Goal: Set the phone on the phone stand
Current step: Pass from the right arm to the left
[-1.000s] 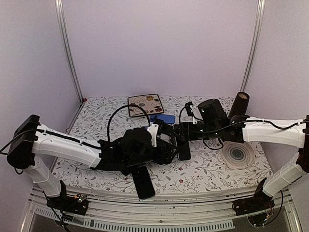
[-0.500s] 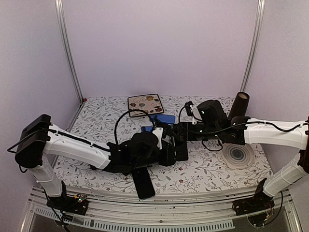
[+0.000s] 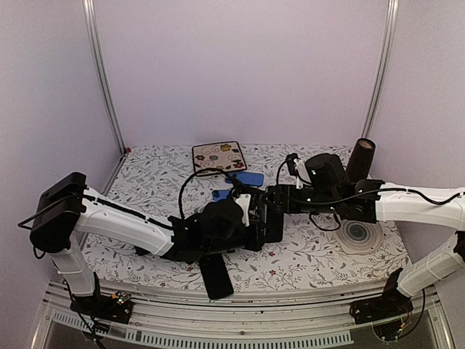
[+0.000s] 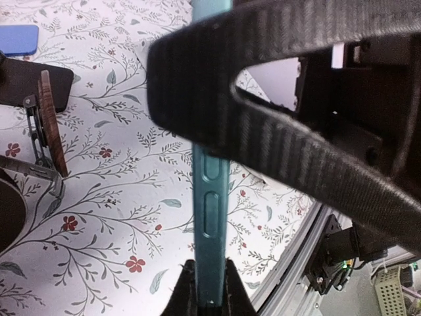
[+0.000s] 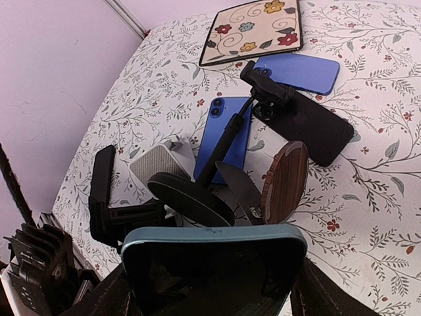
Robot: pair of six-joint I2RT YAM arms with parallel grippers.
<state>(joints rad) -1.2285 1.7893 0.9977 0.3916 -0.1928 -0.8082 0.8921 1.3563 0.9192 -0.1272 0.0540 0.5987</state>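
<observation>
The teal phone is held above the middle of the surface, caught between both arms where they meet. It is not on the stand.

The left end effector is closed narrow, its two black fingertips pinching the phone's thin edge. In the left wrist view the phone runs straight up from that pinch, side buttons facing the camera. A broad black woven-textured bar crosses in front of its upper part; I cannot tell what the bar belongs to.

The right end effector stands wide, with the phone filling the gap and a finger against each long side, so it grips the phone across its width.

The stand sits on the surface just past the phone's far edge, apart from it. It has a black round base and a wooden disc tilted on a grey metal arm. A thin black rod slants away from beside the base to a clamp head; whether it is part of the stand I cannot tell.

Under the rod a blue phone lies flat. Behind it lie a dark phone and a second blue phone, then a floral tile. A pale cube sits left of the base.

In the top view a black phone lies by the near edge. A spiral coaster and a dark cylinder are on the right.
</observation>
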